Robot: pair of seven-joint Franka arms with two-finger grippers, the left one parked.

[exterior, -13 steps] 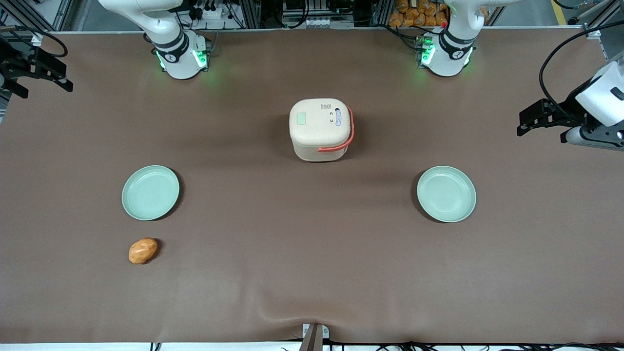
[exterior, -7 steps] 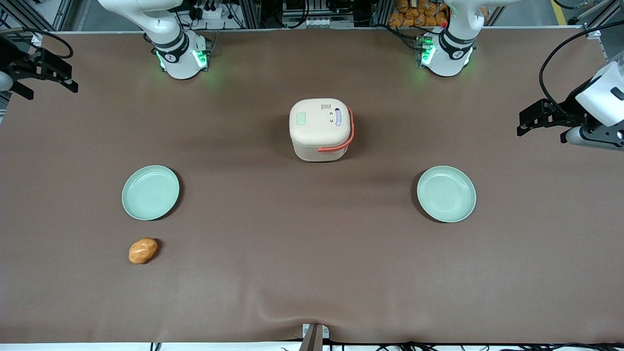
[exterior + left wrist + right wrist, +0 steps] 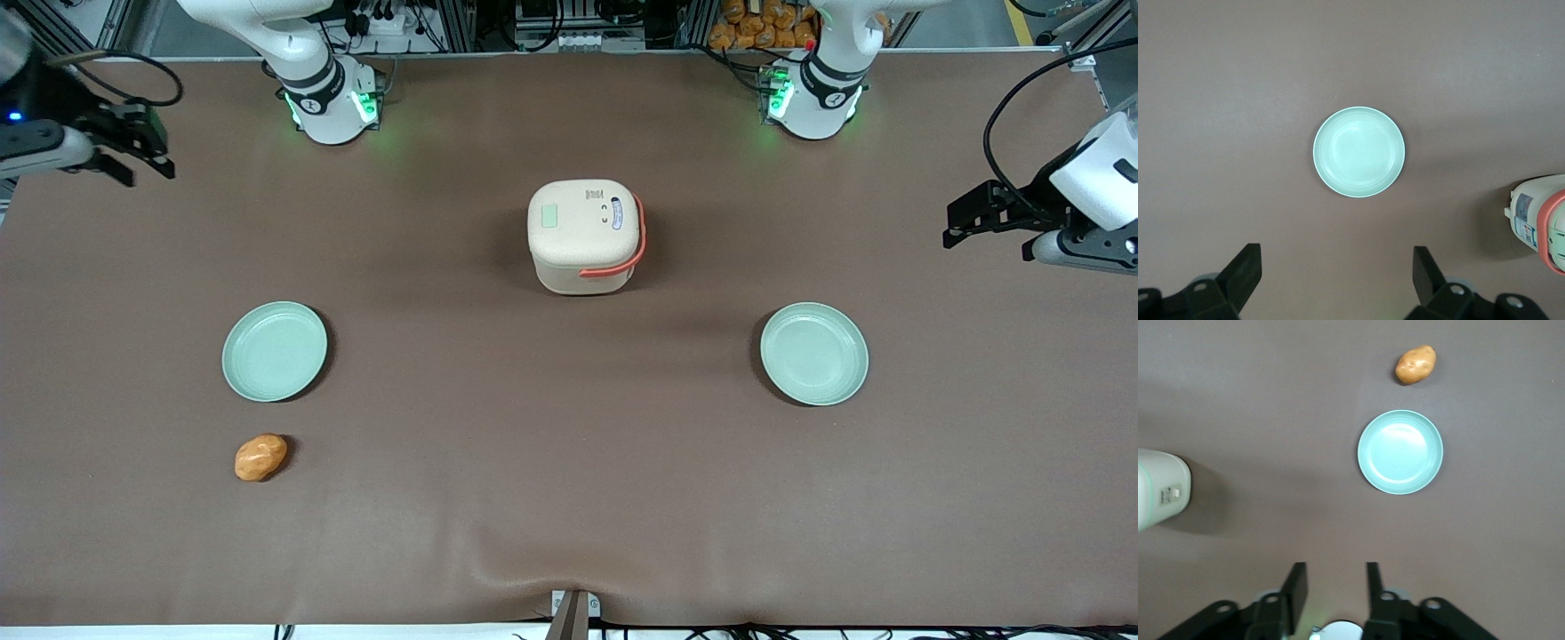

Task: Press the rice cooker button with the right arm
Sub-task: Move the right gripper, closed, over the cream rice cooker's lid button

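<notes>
Swung inward since before: gripper, fingers narrowly parted, high, well apart from smooth rounded-square rice cooker.

A brown mat covers the table edge to edge, with 1 raised wrinkle at the table's camera-side edge, above a metal bracket. At the table's farthest edge stand aluminium frame rails, tangled black cables and a heap of orange items.
</notes>
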